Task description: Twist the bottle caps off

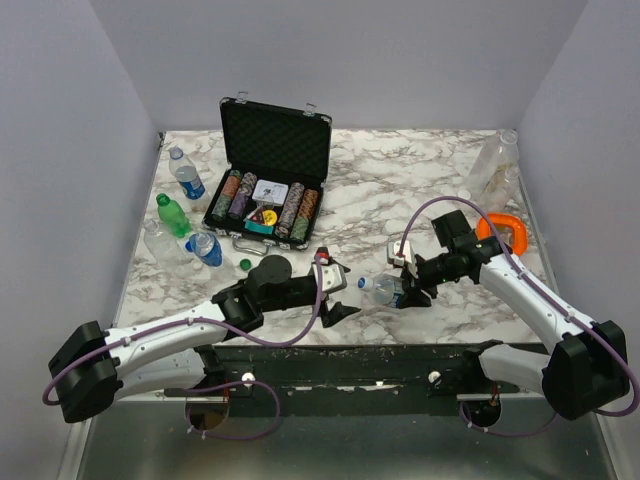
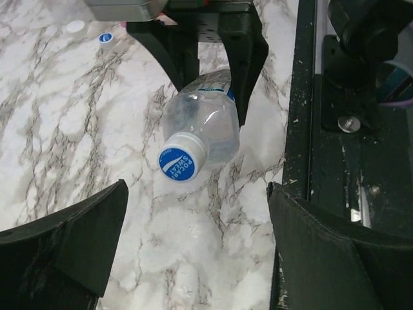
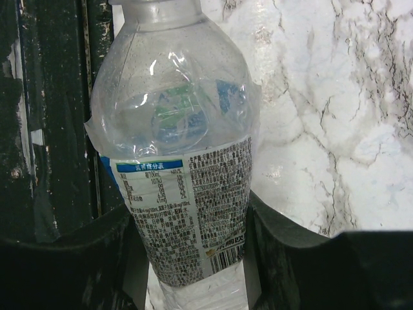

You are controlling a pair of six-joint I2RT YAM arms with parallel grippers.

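Marbled surface [image 1: 400, 170] at its near edge is hosting the work: right fingers [image 3: 71, 258] are pinching the bottle [image 3: 174, 129] sideways by its label so its cap [image 2: 182, 161], seemingly not yet off, is pointing at the left fingers [image 2: 322, 258], hanging spread wide just short of it.

Reads "POCARI SWEAT" in white on the blue top of the bottle cap [image 2: 182, 163]. Dense fine print and a barcode on the label [image 3: 193, 213] of the bottle [image 3: 171, 97], too small to make out.
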